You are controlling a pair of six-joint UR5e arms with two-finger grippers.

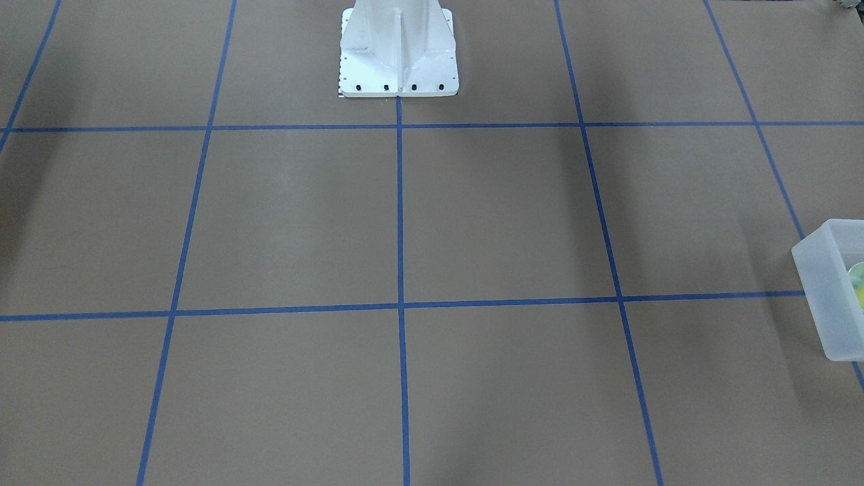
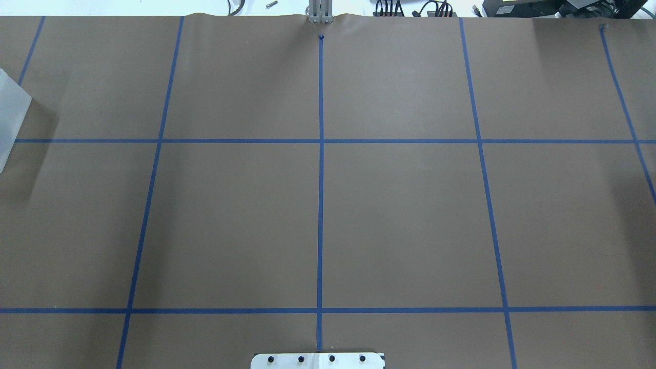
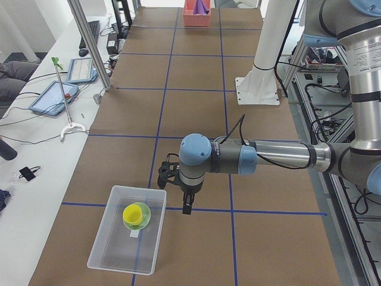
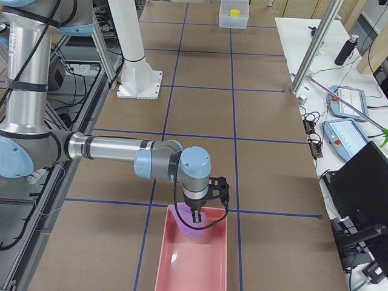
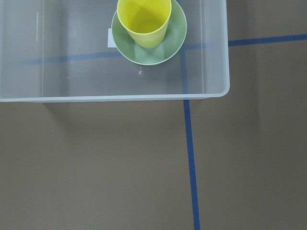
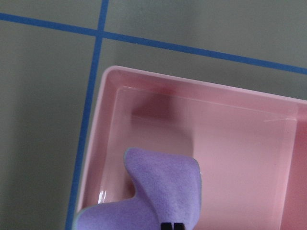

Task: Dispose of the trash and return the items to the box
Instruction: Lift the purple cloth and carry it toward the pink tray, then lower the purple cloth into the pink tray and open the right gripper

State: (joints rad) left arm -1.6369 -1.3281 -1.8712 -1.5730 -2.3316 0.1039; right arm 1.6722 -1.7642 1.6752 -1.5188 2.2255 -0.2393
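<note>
2 items sit in the box (image 3: pixel 119 250), which stands at the bench's (image 2: pixel 410 215) end on the robot's left. The yellow cup (image 5: pixel 144 21) is upright inside the green bowl (image 5: pixel 175 38), and the bowl rests on the box floor near 1 long wall. Blue tape (image 5: pixel 189 158) crosses under the box and shows through its frosted floor. The left gripper (image 3: pixel 186 205) hangs just beside the box, outside its wall and above the bench. Only the side view shows it, so I cannot tell whether its jaws are spread or pressed together. At the opposite end of the bench stands a pink bin (image 4: pixel 176 267). The right gripper (image 6: pixel 171 225) points down over the bin end nearer the bench's middle. Its jaws are nearly closed, pinching a purple scrap (image 6: pixel 163 187) that hangs below the rim, close to the bin's corner. I cannot tell whether the scrap touches the bin floor. Both central views show only the box's edge at the frame border.
</note>
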